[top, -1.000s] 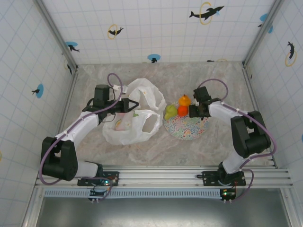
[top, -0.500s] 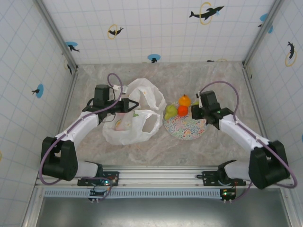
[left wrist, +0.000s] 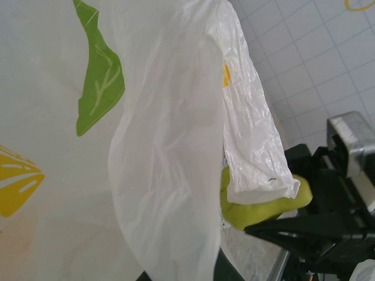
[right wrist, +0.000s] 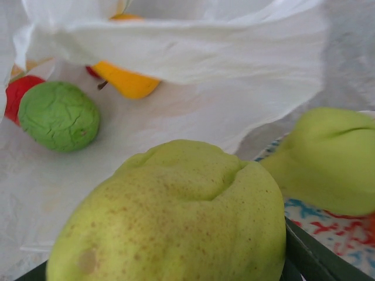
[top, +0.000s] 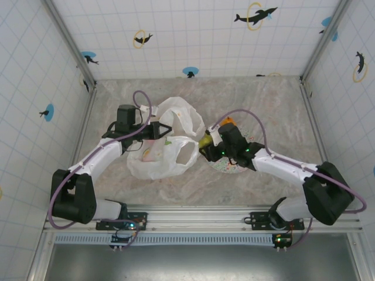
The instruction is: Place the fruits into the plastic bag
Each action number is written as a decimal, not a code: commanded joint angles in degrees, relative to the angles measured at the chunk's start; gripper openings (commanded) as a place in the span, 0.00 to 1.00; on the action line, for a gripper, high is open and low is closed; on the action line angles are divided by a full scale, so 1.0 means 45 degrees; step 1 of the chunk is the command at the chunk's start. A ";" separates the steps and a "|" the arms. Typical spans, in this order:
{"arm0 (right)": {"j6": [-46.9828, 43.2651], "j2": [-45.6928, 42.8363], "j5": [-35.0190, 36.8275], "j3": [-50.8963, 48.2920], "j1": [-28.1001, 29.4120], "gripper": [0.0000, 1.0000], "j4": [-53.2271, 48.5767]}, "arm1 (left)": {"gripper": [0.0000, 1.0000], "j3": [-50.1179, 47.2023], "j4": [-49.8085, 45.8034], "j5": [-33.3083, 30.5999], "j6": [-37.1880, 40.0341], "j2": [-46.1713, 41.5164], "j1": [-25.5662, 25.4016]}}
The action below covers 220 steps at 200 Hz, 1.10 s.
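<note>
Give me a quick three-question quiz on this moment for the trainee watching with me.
1. True or false: the right pincer holds a pear near the plastic bag opening.
2. Which fruit already lies inside the bag? A: green apple. B: banana. C: grapes.
3. Fill in: the second pear rests on the speckled ____.
Key: 1 true; 2 A; 3 plate.

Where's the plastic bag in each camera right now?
Top external: plastic bag, centre-left.
Left wrist: left and centre, close up.
Right wrist: top and left, fruits inside.
Shared landmark: right gripper holding a pear at its mouth.
</note>
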 commanded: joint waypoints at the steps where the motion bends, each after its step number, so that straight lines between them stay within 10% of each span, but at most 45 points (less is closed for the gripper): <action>1: 0.0142 0.0490 -0.0562 0.0671 0.0351 0.58 0.1596 | 0.00 -0.0039 0.0055 0.0316 -0.0187 -0.0157 -0.0083; 220: 0.5333 0.6566 -0.1437 0.3859 0.2458 0.63 0.5523 | 0.00 -0.0668 0.2189 0.1542 -0.1319 -0.1210 -0.0076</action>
